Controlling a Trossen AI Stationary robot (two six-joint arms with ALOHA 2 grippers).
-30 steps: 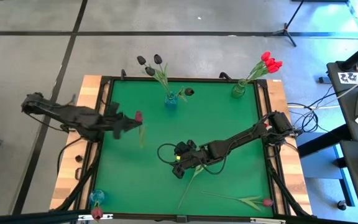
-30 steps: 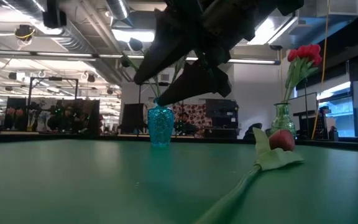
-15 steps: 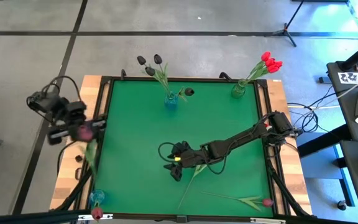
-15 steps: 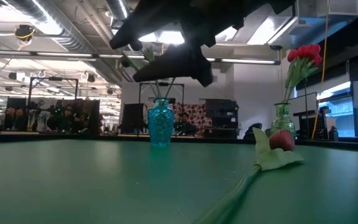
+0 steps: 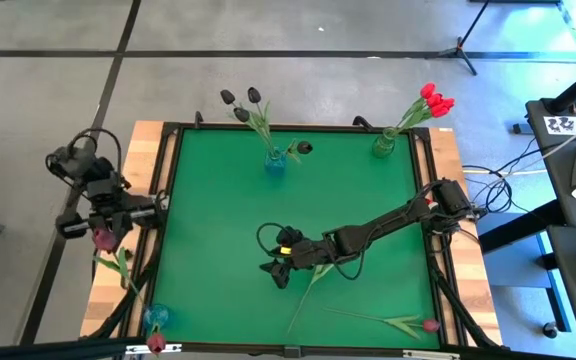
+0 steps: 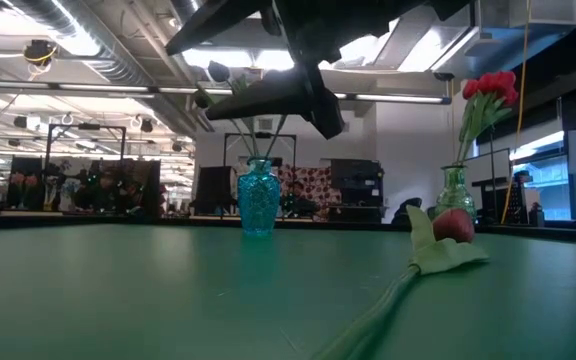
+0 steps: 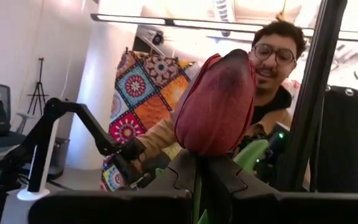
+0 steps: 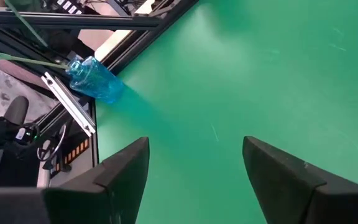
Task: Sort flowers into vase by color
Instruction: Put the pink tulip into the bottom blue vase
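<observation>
Clamping a maroon tulip [image 5: 103, 240] for vase delivery, the left end effector [image 5: 101, 226] is held at left; the right end effector [image 5: 276, 270] is spread wide above the worktop [image 5: 368, 200].

Matt green table [image 5: 368, 190], wooden edges [image 5: 148, 150], tinted glass vases [image 6: 258, 205].

We see the left gripper [image 5: 101, 238] beyond the table's [image 5: 218, 200] left edge, gripping what looks like a maroon tulip [image 5: 103, 240]; the right gripper [image 5: 276, 272] hovers mid-table, fingers spread.

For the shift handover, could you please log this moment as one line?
left end effector: shut on maroon tulip, off table | right end effector: open, above mat
</observation>
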